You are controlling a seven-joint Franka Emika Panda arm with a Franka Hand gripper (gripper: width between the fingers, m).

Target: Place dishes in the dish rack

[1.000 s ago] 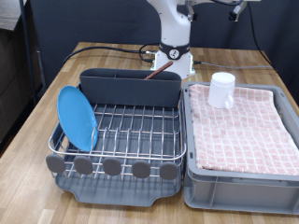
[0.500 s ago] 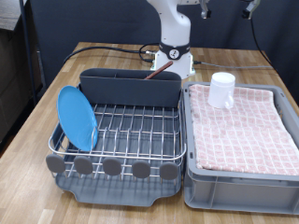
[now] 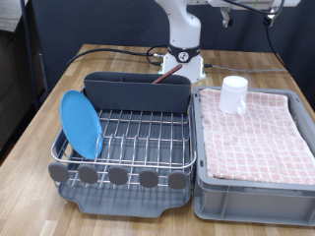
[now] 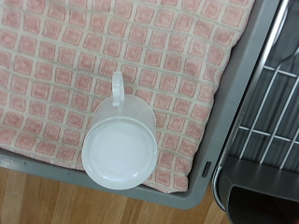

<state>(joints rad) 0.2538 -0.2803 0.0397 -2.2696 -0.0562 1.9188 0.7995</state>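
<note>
The bright-blue plate (image 3: 81, 124) stands on edge in the chrome wire dish rack (image 3: 138, 138), at the exterior view's left. The white cup (image 3: 234, 94) stands on the pink checked cloth (image 3: 256, 138) in the grey bin. In the wrist view the cup (image 4: 120, 145) is seen from straight above, with its handle on the cloth (image 4: 84, 56). A thin reddish-brown handle (image 3: 160, 82), which looks like the spoon, lies at the rim of the grey caddy (image 3: 136, 91). The gripper's hand (image 3: 236, 10) is high above the cup at the exterior view's top edge; its open fingers show.
The grey bin (image 3: 202, 187) stands right of the rack on the wooden table (image 3: 59, 93). The robot base (image 3: 182, 54) and cables are behind the caddy. In the wrist view the bin's rim (image 4: 238, 93) and the rack's wires (image 4: 276, 103) show beside the cloth.
The hand has shifted along the exterior view's top edge, above the cup. The plate, cup and rack have not moved.
</note>
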